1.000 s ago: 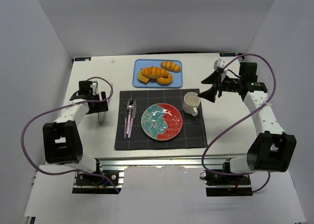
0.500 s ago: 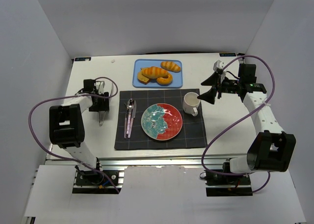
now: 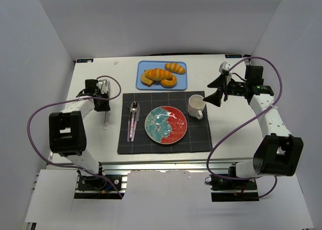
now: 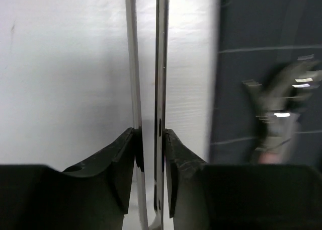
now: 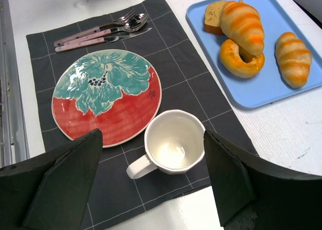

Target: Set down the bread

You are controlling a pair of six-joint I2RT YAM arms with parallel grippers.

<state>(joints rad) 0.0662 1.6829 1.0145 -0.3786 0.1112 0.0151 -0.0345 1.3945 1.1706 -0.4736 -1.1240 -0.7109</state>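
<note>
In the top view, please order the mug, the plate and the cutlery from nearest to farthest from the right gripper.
1. Mug, just left of the right gripper.
2. Plate, centre of the mat.
3. Cutlery, left side of the mat.

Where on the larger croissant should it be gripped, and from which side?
Across the thick middle of the croissant, coming straight down from above. Its ends taper, and it lies propped on the ring doughnut with a bread slice beside it on the blue tray, so low side approaches look blocked.
</note>
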